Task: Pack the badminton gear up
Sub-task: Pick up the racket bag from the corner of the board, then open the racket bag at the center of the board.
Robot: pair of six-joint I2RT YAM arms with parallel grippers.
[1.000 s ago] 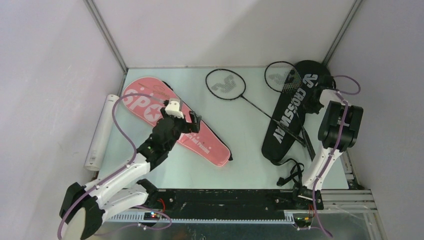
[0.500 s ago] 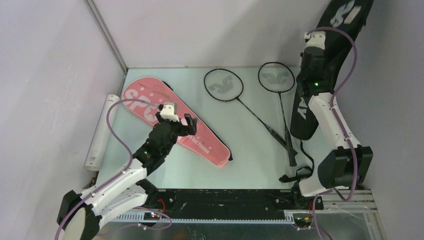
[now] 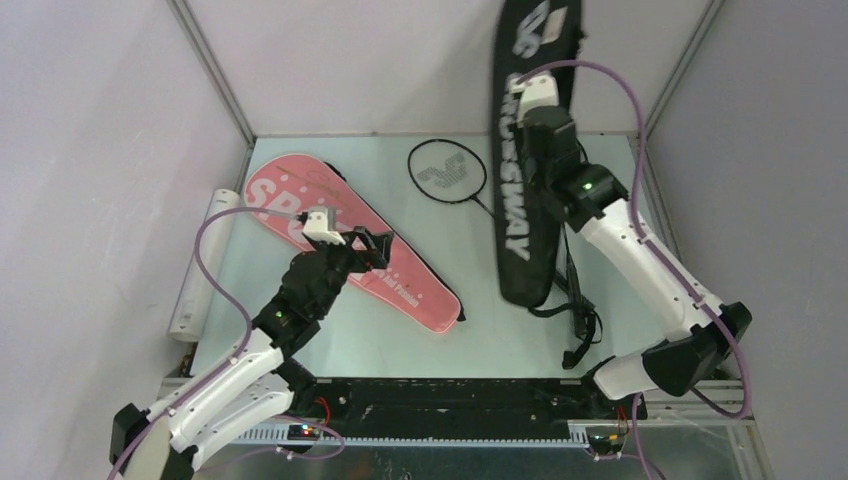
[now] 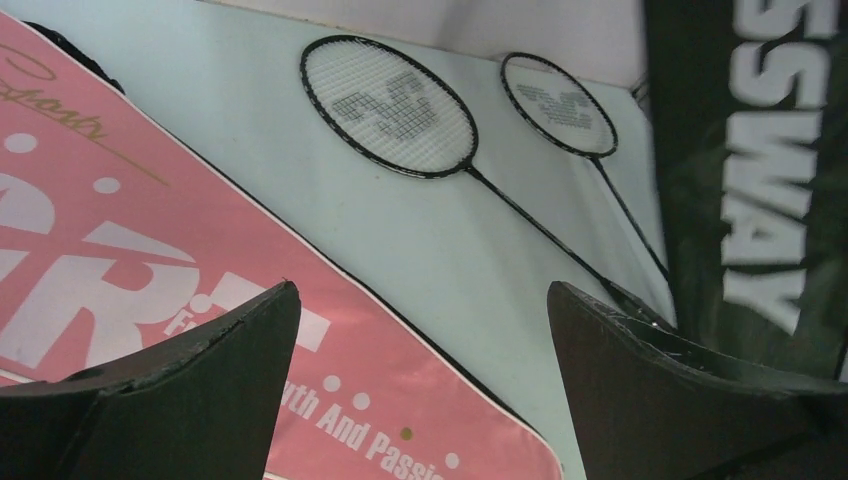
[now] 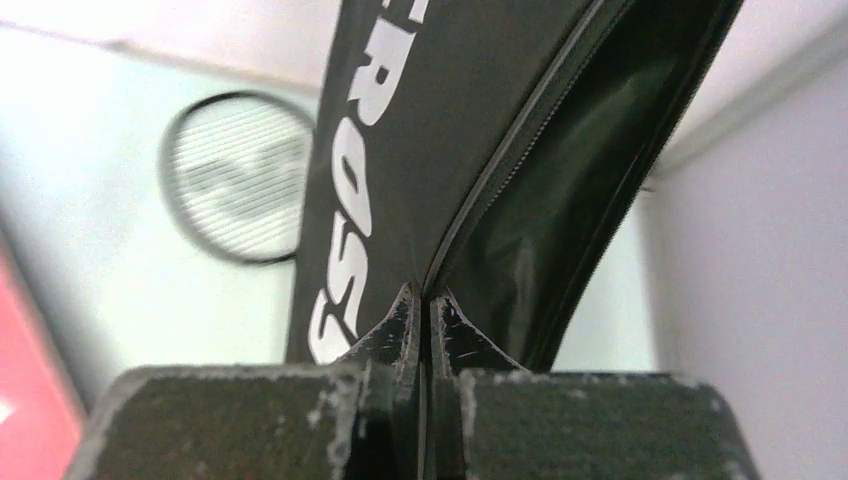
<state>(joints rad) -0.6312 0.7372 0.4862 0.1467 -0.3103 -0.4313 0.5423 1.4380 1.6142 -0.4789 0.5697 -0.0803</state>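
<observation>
Top external: black CROSSWAY bag (image 3: 518,220) hangs upright.

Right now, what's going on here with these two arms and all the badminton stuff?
The right gripper is shut on the edge of the black CROSSWAY bag, holding it up on end over the right side of the table. The left gripper is open, hovering over the pink SPORT bag, which lies flat. Two black rackets lie loose on the table beside the black bag, not yet packed, and a white tube sits along the left edge.
</observation>
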